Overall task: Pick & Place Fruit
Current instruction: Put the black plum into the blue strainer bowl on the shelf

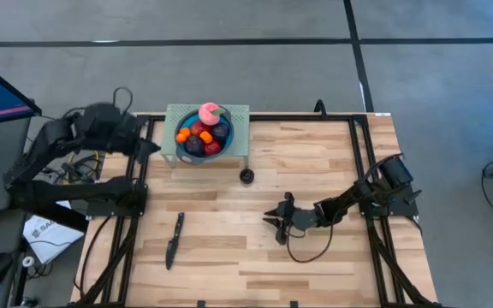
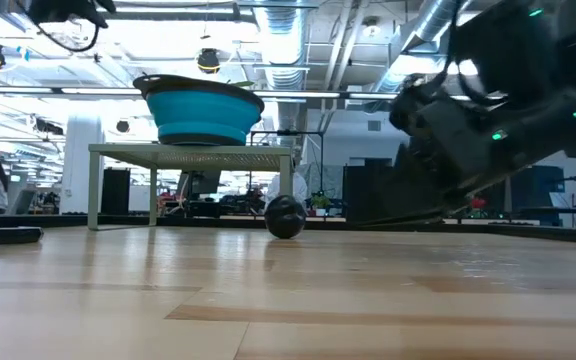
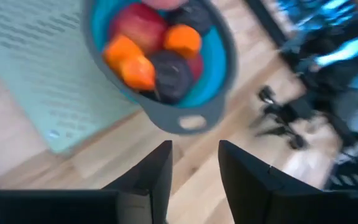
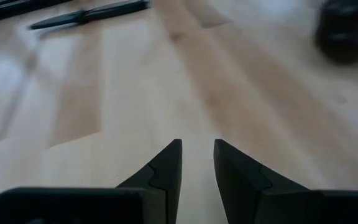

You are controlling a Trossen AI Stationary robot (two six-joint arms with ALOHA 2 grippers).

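Observation:
A blue bowl [image 1: 204, 133] holds several fruit: red, dark purple, orange and one pink on top. It stands on a pale green perforated stand [image 1: 238, 115] at the table's far side, and also shows in the low view [image 2: 203, 105] and the left wrist view [image 3: 166, 50]. One dark purple fruit [image 1: 246, 176] rests on the table in front of the stand and shows in the low view [image 2: 285, 217]. My left gripper [image 1: 151, 147] is open and empty at the stand's left edge [image 3: 194, 162]. My right gripper [image 1: 276, 221] is open and empty, low over the table right of centre [image 4: 197, 155].
A long black knife [image 1: 174, 239] lies on the table's near left part and shows in the right wrist view [image 4: 92, 15]. My right arm's own black cable [image 1: 311, 248] loops in the air beside my right gripper. Black frame rails [image 1: 362, 154] run along both sides of the table.

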